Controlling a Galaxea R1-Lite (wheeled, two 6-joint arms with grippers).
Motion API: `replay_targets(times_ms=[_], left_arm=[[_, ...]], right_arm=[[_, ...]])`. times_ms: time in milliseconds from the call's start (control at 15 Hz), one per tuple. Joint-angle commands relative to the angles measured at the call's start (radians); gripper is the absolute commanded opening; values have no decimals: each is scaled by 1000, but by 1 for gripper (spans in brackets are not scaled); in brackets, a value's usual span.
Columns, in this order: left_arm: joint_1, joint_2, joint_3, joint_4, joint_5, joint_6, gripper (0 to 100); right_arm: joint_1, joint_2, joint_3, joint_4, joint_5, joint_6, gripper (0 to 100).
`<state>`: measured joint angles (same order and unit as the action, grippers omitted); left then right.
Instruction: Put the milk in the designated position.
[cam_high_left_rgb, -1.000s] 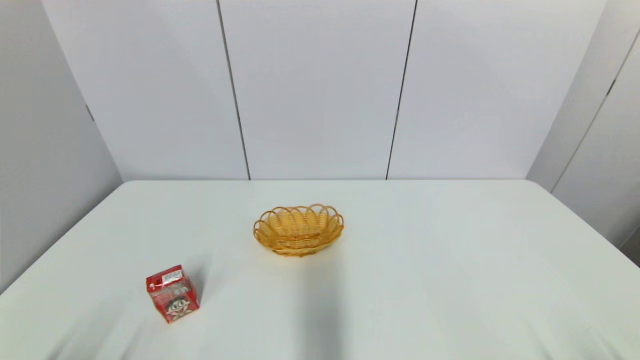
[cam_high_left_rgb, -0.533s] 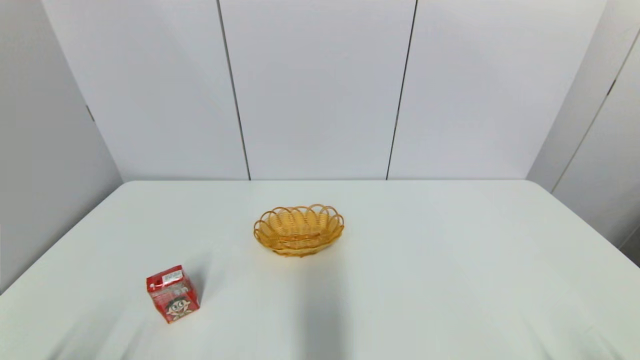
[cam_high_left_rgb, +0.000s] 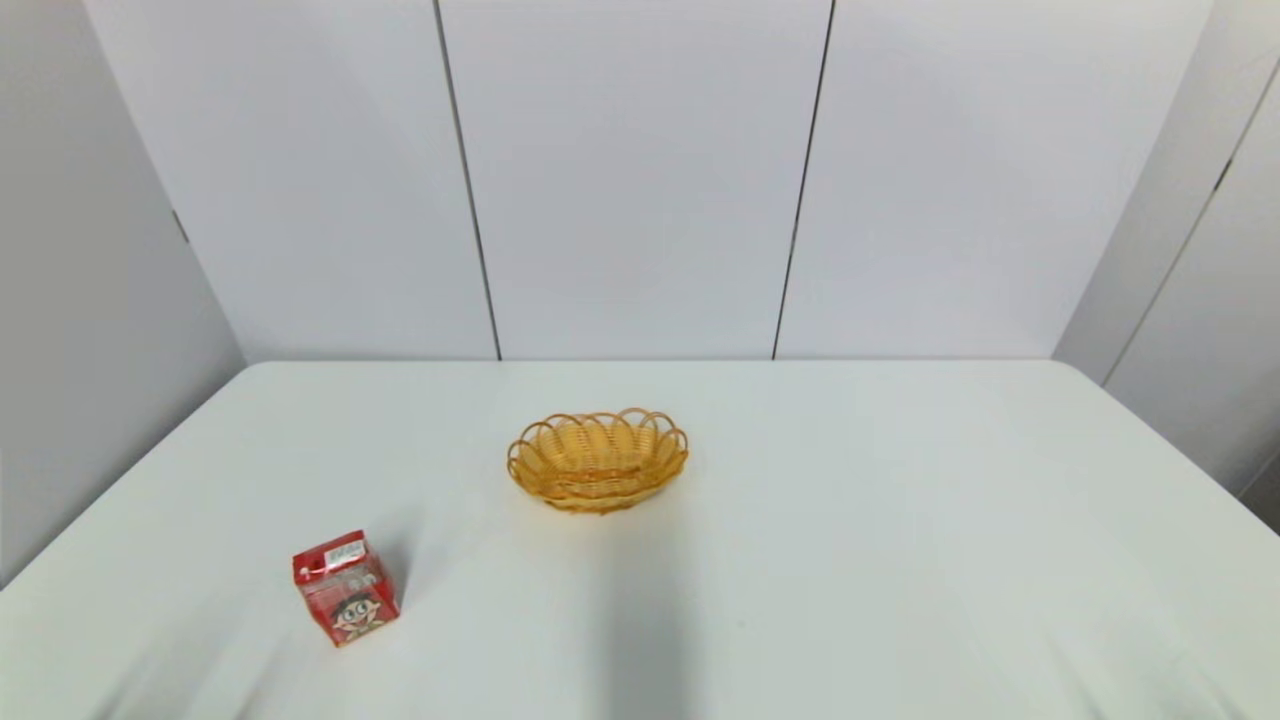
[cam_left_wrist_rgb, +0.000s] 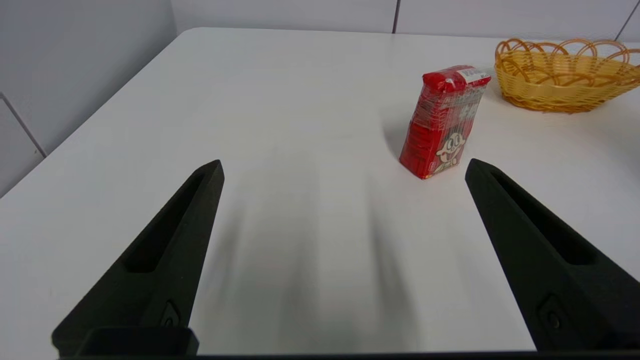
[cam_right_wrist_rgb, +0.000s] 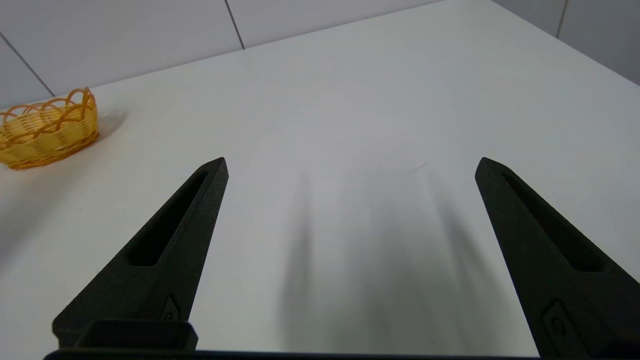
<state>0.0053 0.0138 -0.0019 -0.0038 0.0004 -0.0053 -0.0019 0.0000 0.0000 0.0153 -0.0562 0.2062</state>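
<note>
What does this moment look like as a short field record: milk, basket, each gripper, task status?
milk: red carton upright on the table, near-left, ungrasped
basket: orange woven oval, mid-table, empty, apart from the carton
left gripper: open, over bare table short of the carton
right gripper: open, over bare table on the right side
task status: carton not yet picked up

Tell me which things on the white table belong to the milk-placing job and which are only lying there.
Belongs to the job:
- small red box-shaped milk carton with a cartoon face, standing upright on the robot's left
- left gripper, fingers open, near the carton
- bare white tabletop, somewhere on it the unmarked target spot

Only lying there:
- orange-yellow woven oval basket, empty
- right gripper, open, idle
</note>
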Motion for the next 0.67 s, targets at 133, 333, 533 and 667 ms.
replay_targets(times_ms=[133, 333, 533, 667], left_arm=[[4, 433, -273, -13, 0, 166, 100], [4, 802, -463, -48, -31, 269, 100], [4, 1077, -517, -151, -362, 415, 100], [5, 1184, -518, -160, -577, 485, 100]], right_arm=[[0, 2, 0, 0, -1, 1, 100], [-1, 0, 0, 0, -1, 1, 100], [0, 2, 0, 0, -1, 1, 100], [0, 2, 0, 0, -1, 1, 100]])
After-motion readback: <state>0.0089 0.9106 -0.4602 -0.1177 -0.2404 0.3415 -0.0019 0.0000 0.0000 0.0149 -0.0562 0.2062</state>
